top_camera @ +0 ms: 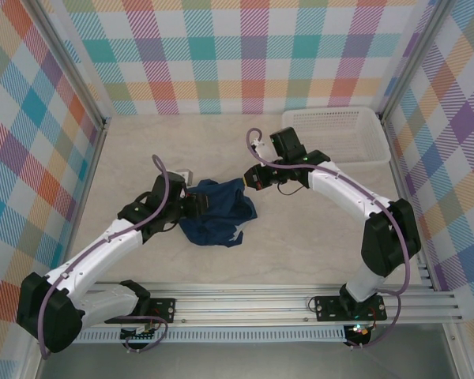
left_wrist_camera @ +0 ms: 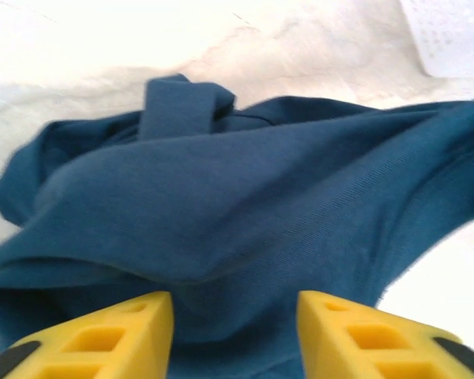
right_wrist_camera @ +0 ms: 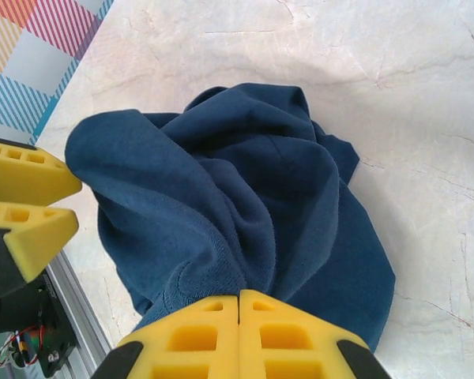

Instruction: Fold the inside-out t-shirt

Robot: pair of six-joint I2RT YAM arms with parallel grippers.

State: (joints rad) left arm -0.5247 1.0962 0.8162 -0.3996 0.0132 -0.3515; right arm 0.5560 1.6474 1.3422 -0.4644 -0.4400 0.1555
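T-shirt [top_camera: 217, 212]: dark navy cloth, crumpled into a loose, deeply creased heap at the middle of the pale bench [top_camera: 134, 150], between the two arms. A small white fleck shows at its near right edge. Left gripper [left_wrist_camera: 235, 306], at the heap's near left side: jaws parted, with navy cloth lying across the gap. Right gripper [right_wrist_camera: 238, 300], at the far right corner: jaws pressed flat together on a gathered fold of cloth. The heap's long axis runs obliquely from near left to far right, tapering toward the right jaws.
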